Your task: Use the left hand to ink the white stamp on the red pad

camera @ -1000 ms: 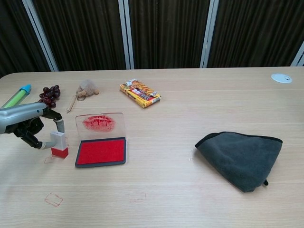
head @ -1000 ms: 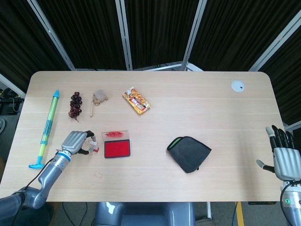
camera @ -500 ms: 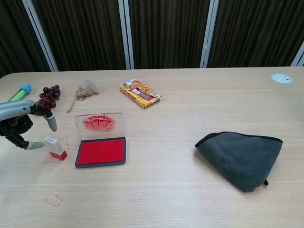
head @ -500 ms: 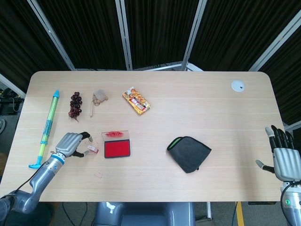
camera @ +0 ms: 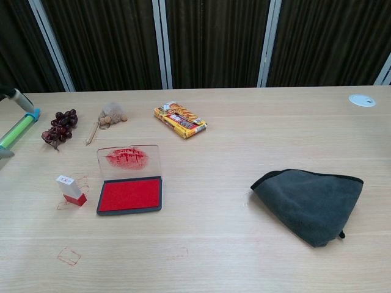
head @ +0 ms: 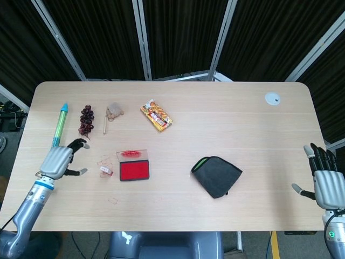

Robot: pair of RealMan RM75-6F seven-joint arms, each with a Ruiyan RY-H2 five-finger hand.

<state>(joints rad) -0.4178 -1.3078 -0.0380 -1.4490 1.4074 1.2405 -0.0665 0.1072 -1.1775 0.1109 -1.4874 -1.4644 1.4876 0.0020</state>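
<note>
The left hand's (head: 58, 159) fingers (head: 79, 143) are spread and hold nothing — it hangs near the tabletop's left edge, apart from the stamp (head: 105, 171). The stamp leans on the tabletop (head: 226, 124) just beside the pad's (head: 134, 171) left side, red base down, handy for a re-grasp. The pad's lid stands open, ink exposed. The right hand (head: 325, 185) waits with fingers apart off the right edge, likely idle.
</note>
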